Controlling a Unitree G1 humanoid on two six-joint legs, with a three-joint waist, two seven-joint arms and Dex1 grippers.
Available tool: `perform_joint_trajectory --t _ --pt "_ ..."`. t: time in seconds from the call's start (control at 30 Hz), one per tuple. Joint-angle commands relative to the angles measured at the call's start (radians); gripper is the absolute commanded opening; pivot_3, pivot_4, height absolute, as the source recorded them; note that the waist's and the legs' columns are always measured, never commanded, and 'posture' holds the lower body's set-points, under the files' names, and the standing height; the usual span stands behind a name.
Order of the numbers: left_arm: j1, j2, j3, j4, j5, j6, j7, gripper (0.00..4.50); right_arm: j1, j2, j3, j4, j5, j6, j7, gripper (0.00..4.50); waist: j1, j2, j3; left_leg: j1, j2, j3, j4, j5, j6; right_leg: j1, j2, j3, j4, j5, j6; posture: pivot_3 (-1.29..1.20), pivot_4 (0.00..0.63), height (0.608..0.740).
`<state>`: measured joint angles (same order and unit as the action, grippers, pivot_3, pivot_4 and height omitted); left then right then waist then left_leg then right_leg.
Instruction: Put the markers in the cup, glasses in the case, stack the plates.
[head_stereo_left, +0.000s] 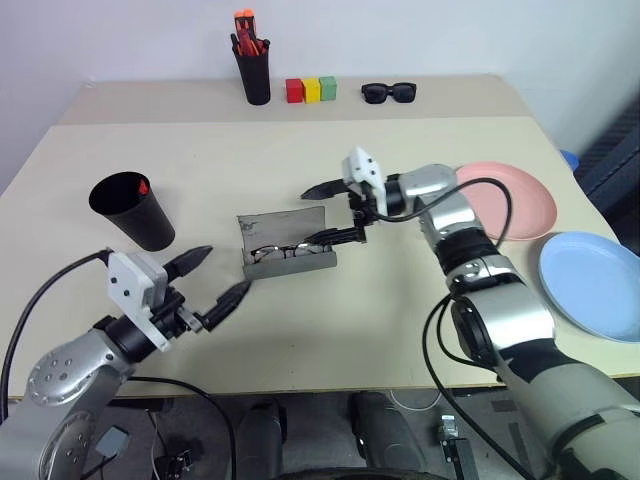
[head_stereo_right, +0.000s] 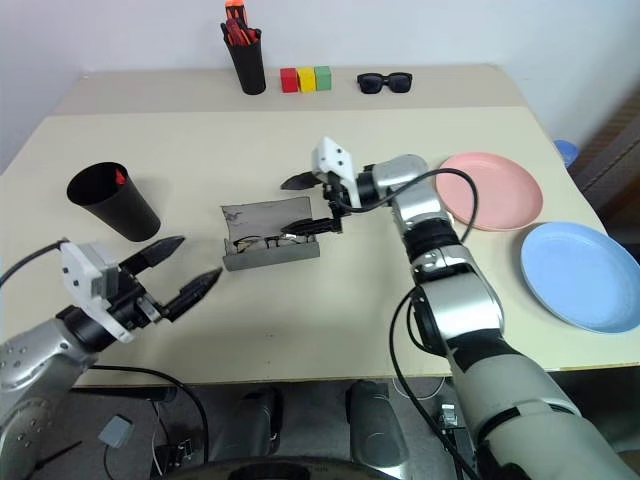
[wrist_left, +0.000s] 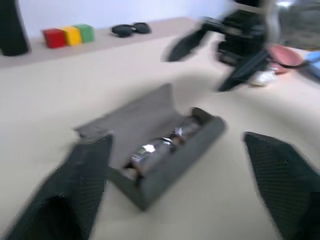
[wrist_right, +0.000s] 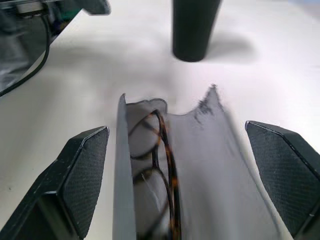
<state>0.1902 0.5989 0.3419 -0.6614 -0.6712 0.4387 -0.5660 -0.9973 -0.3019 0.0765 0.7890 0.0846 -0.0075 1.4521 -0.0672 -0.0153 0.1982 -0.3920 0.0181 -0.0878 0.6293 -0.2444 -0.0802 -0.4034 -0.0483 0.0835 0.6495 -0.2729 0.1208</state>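
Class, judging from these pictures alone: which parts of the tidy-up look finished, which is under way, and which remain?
Done: a red marker tip shows inside the cup; the second marker cannot be confirmed. The glasses lie in the case.
In hand: nothing is gripped. The right end effector is open over the case, whose lid is up; the left end effector is open nearby.
Left: the pink plate and blue plate lie side by side, unstacked.

Grey case (wrist_right: 200, 165), lid open, glasses (wrist_right: 157, 170) inside; black cup (wrist_right: 192, 27) beyond; gripper (wrist_right: 185, 185) fingers spread either side.
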Motion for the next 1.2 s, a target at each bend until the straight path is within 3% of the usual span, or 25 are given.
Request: perform_joint_trajectory --t 0.03,0.17,0.3,0.6,0.73,0.9,1.2 --pt "-0.06 0.037 0.025 0.025 -0.021 0.026 -0.003 2.17 0.106 -0.067 -0.034 -0.241 0.051 0.102 -0.058 4.5 0.0 0.0 0.0 0.0 0.0 0.0 0.0 0.0 0.0 0.0 0.0 0.0 0.0 0.0 0.0 0.0 0.15 0.74" --pt "-0.197 0.089 -0.006 0.13 0.033 0.055 0.016 0.04 0.307 -0.142 -0.065 -0.521 0.091 0.234 -0.163 4.5 -0.002 0.0 0.0 0.0 0.0 0.0 0.0 0.0 0.0 0.0 0.0 0.0 0.001 0.0 0.0 0.0 0.15 0.74" --pt "-0.329 0.112 -0.059 0.224 0.13 0.069 0.06 0.01 0.419 -0.172 -0.059 -0.679 0.089 0.28 -0.255 4.5 -0.003 0.0 0.0 0.0 0.0 0.0 0.0 0.0 0.0 0.0 0.001 0.0 0.001 0.0 0.0 0.0 0.15 0.74" --pt "-0.672 0.247 -0.353 0.485 0.351 0.178 -0.046 0.01 0.569 -0.196 -0.027 -0.878 0.103 0.334 -0.375 4.5 0.0 -0.001 0.0 -0.001 0.0 0.0 0.0 0.0 0.0 0.0 0.0 0.001 0.0 0.0 0.001 0.0 0.15 0.74" --pt "-0.953 0.212 -0.524 0.757 0.496 0.087 -0.164 0.01 0.625 -0.233 -0.038 -0.9 0.089 0.307 -0.417 4.5 0.012 -0.001 0.0 -0.001 0.0 -0.001 0.001 0.0 0.0 0.0 0.001 0.0 0.0 0.0 0.001 0.0 0.15 0.74" --pt "-1.134 0.153 -0.619 0.976 0.609 0.0 -0.256 0.01 0.654 -0.253 -0.047 -0.931 0.11 0.321 -0.453 4.5 0.014 -0.001 0.0 -0.002 -0.001 0.0 0.0 0.0 0.0 -0.001 0.001 0.0 -0.001 0.0 0.001 0.0 0.15 0.74" --pt "-1.308 0.047 -0.705 1.299 0.769 -0.211 -0.36 0.01 0.701 -0.26 -0.052 -0.973 0.13 0.332 -0.505 4.5 0.023 -0.002 0.001 -0.003 -0.001 0.0 0.001 0.0 0.0 -0.002 0.001 0.0 0.0 0.0 0.001 0.0 0.15 0.74"
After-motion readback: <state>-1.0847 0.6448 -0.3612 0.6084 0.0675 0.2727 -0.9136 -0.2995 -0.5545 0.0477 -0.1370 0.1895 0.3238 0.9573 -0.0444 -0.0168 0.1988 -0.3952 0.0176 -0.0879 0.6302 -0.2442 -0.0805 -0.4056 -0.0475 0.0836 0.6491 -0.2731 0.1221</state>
